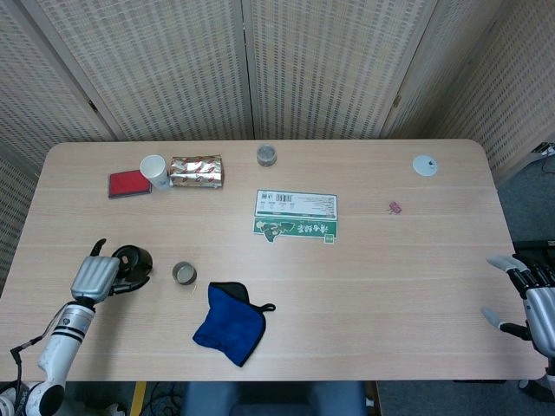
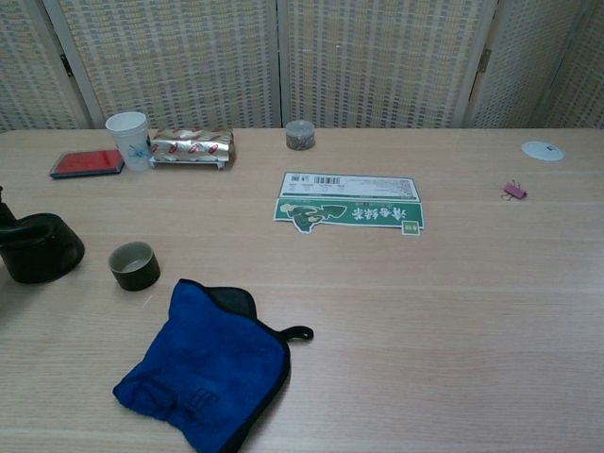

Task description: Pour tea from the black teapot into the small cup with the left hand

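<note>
On the desk [image 1: 416, 260], the teapot [image 1: 132, 260] sat at lower left just beside the left robot hand [image 1: 94, 276], the small cup [image 1: 183, 273] near its right, the cloth [image 1: 230, 322] lower right of the cup, and the card [image 1: 296, 215] at centre.
</note>
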`<state>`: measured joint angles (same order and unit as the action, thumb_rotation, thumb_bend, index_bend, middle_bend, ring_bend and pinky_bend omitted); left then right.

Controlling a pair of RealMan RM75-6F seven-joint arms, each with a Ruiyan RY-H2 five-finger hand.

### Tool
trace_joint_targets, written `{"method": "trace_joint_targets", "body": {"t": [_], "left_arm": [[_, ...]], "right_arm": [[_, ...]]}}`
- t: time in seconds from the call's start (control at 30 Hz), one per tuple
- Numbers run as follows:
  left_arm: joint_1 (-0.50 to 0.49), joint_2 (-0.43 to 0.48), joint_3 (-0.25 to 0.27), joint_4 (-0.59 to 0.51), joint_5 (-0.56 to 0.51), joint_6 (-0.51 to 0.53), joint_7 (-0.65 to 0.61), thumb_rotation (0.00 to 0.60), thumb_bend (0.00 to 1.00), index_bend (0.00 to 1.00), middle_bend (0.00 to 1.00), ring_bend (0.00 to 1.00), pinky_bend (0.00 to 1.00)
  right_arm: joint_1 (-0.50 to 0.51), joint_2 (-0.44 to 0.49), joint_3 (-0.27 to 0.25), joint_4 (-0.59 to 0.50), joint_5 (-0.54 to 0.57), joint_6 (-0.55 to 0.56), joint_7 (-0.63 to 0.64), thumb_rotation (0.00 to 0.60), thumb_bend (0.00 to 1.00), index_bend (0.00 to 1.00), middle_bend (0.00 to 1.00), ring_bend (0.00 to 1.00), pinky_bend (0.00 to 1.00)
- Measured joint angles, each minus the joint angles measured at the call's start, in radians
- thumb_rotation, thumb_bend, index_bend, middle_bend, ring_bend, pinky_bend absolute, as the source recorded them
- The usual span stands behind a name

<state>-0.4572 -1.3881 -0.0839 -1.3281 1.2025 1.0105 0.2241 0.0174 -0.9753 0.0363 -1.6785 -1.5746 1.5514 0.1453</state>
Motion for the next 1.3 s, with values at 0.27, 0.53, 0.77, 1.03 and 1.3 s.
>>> {"method": "trace_joint_targets", "body": {"t": [0.27, 0.53, 0.77, 1.03, 1.3], "left_arm": [[-0.007, -0.006, -0.041, 0.023, -0.022, 0.008, -0.057, 0.003, 0.11, 0.93, 0.98, 0.77, 0.02], [0.0, -0.001, -0.074, 0.017, -0.041, 0.044, -0.093, 0.047, 0.12, 1.0, 1.0, 0.84, 0.14], [0.01, -0.006, -0.099, 0.011, -0.046, 0.103, -0.096, 0.086, 0.18, 1.0, 1.0, 0.89, 0.29], [0.012, -0.021, -0.123, 0.004, -0.049, 0.155, -0.071, 0.233, 0.26, 1.0, 1.0, 0.92, 0.39], [0.007, -0.029, -0.13, 0.0, -0.051, 0.163, -0.056, 0.319, 0.32, 1.0, 1.0, 0.93, 0.42]], "right_arm": [[0.004, -0.002, 0.003, 0.001, 0.001, -0.004, 0.0, 0.6, 0.12, 0.24, 0.24, 0.15, 0.18], [0.0, -0.001, 0.001, -0.001, 0.0, 0.001, 0.001, 0.6, 0.12, 0.24, 0.24, 0.15, 0.18], [-0.003, -0.001, 0.0, -0.001, -0.005, 0.009, 0.001, 0.6, 0.12, 0.24, 0.24, 0.15, 0.18], [-0.01, -0.002, -0.002, 0.001, -0.004, 0.016, 0.004, 0.6, 0.12, 0.24, 0.24, 0.15, 0.18], [-0.013, -0.003, -0.003, 0.005, -0.003, 0.017, 0.009, 0.6, 0.12, 0.24, 0.24, 0.15, 0.18]]}}
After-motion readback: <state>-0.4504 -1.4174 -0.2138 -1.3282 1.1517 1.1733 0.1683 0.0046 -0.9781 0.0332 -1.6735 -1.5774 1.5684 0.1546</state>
